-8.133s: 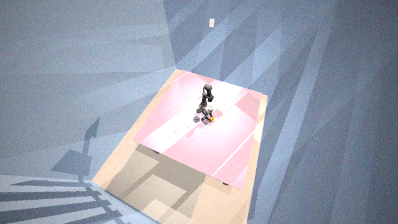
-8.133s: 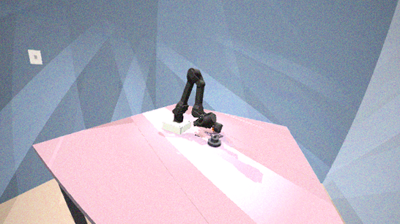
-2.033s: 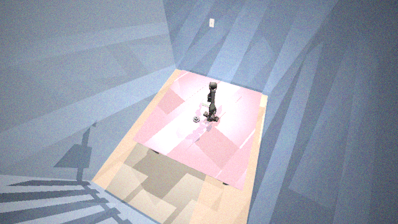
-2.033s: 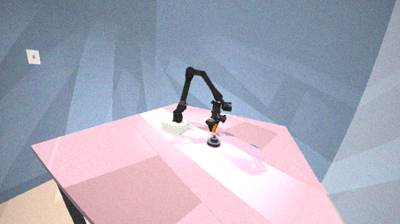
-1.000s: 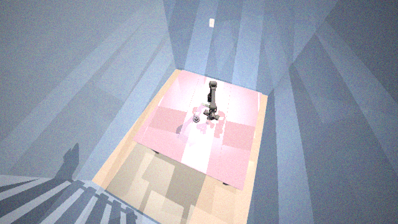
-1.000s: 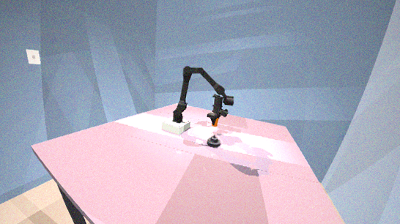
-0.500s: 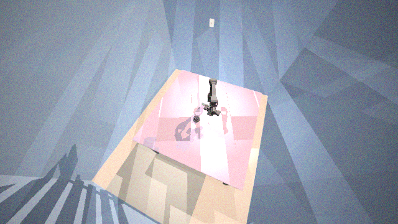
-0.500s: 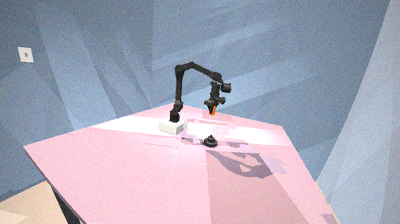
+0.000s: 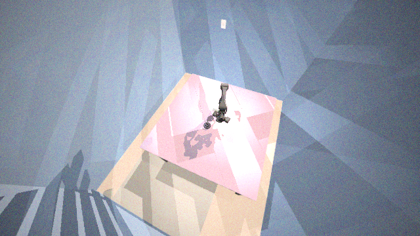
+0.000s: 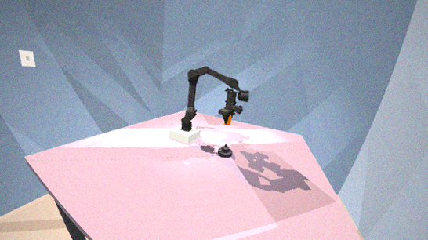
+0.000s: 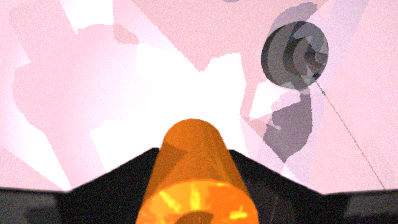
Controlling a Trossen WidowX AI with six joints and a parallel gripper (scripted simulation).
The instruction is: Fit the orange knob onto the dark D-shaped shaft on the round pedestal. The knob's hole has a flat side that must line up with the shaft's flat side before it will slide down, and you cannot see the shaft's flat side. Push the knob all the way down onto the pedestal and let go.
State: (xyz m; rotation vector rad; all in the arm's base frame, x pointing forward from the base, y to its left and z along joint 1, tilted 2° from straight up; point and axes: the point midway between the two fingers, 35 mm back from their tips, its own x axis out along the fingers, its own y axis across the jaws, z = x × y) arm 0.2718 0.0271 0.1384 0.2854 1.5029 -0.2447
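The orange knob (image 10: 229, 121) (image 11: 194, 142) is a tapered cylinder with a round hole-like recess in its near end in the wrist view. My gripper (image 10: 227, 121) (image 11: 195, 165) is shut on it, one dark finger on each side, and holds it upright above the table. The dark round pedestal (image 9: 207, 125) (image 10: 225, 153) (image 11: 276, 60) stands on the table, at the upper right in the wrist view. Its shaft (image 10: 225, 146) (image 11: 312, 54) is bare and sticks up from the middle. The knob is apart from the shaft. The flat sides of hole and shaft cannot be made out.
The arm stands on a whitish base block (image 10: 184, 135) on the pink table (image 9: 210, 167) (image 10: 158, 205). Dark shadows and bright patches cross the table top near the pedestal. A thin dark line runs beside the pedestal in the wrist view.
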